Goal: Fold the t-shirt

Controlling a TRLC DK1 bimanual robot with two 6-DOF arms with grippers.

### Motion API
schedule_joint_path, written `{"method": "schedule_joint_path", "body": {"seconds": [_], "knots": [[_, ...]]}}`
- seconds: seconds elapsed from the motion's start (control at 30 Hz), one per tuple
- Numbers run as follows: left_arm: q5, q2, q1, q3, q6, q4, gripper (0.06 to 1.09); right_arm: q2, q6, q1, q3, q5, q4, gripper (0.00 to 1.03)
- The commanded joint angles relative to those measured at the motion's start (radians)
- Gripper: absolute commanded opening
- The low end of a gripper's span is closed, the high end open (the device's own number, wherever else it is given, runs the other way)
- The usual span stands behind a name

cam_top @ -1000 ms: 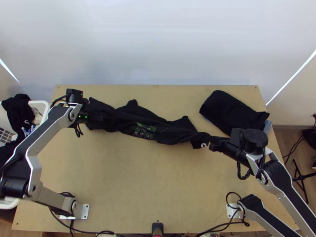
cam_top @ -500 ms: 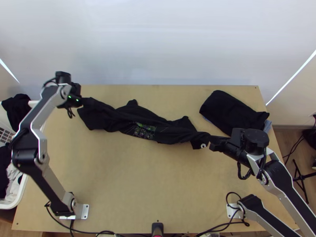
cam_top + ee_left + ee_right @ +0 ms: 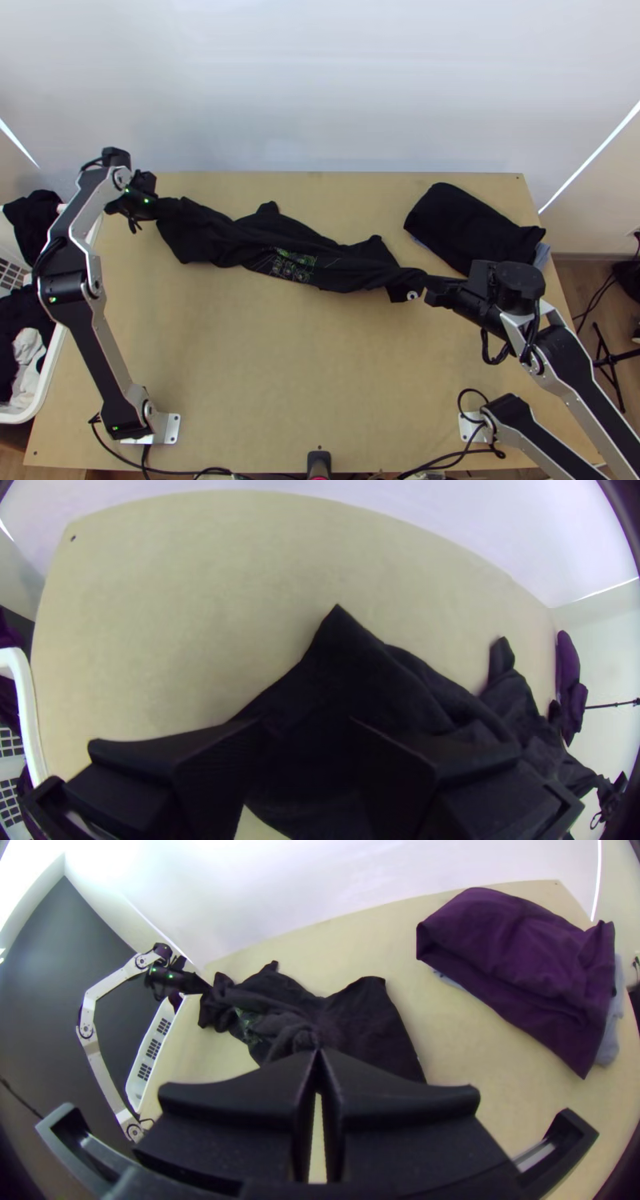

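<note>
Black t-shirt bunched lengthwise, upper left to centre right. Left gripper, upper left: fingers spread at cloth's end. Right gripper, centre right: pinching opposite end.

The top view is looking steeply down on the desk; both wrist views are facing across it, nearer, all sharing the shirt.

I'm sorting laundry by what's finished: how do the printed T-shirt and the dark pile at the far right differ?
The T-shirt lies bunched in a long strip; the pile is compact and folded. The T-shirt shows green print; the pile has a plain top. The right gripper holds the T-shirt's end, but not the pile. Both are dark cloth.
</note>
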Motion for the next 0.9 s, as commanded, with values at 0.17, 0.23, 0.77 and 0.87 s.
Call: {"method": "schedule_joint_path", "body": {"seconds": [0.17, 0.23, 0.77, 0.87], "knots": [[0.004, 0.061, 0.011, 0.015, 0.007, 0.031, 0.63, -0.001, 0.011, -0.003, 0.001, 0.001, -0.003, 0.03], [0.006, 0.053, 0.009, 0.001, 0.015, 0.043, 0.36, 0.001, 0.011, -0.003, 0.002, 0.001, 0.002, 0.03], [0.009, -0.326, 0.055, -0.002, -0.272, 0.068, 0.09, 0.091, 0.033, -0.049, 0.136, 0.016, 0.048, 0.03], [0.007, -0.421, 0.087, 0.038, -0.379, 0.072, 0.09, 0.137, 0.037, -0.103, 0.214, 0.021, 0.059, 0.03]]}}
